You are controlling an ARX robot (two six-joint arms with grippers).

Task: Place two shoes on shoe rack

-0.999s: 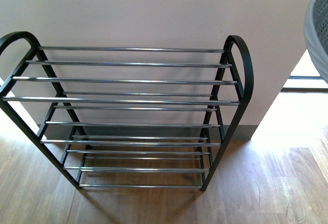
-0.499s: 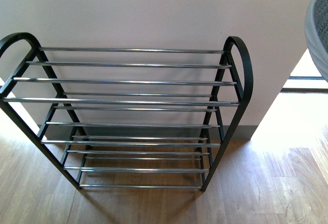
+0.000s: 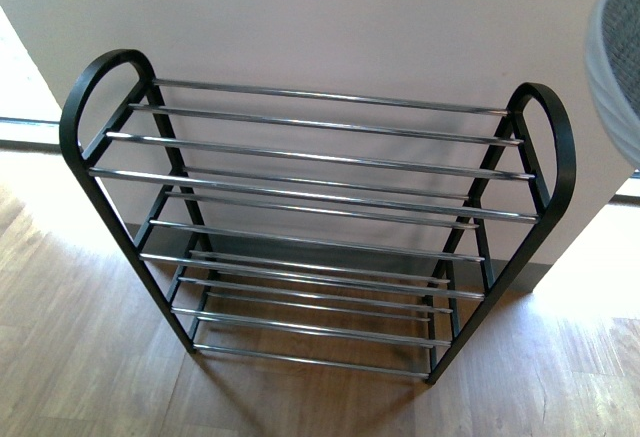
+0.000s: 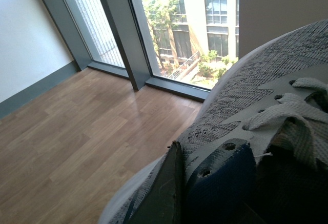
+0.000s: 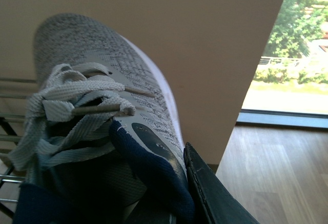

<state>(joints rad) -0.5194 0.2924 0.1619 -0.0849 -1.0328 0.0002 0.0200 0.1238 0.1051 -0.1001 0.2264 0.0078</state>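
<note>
Grey knit fills both wrist views. The left gripper (image 4: pixel 171 193) is clamped on the collar of the left sneaker (image 4: pixel 266 80), with one dark finger pressed against its outer side, above the wood floor (image 4: pixel 77 131) near a window (image 4: pixel 189 29). The right gripper (image 5: pixel 205 188) holds the right sneaker (image 5: pixel 102 55) the same way, by its navy-lined collar. In the front view that sneaker's toe shows off the right end of the shoe rack (image 3: pixel 568 157), which stands against the wall (image 3: pixel 330 17).
</note>
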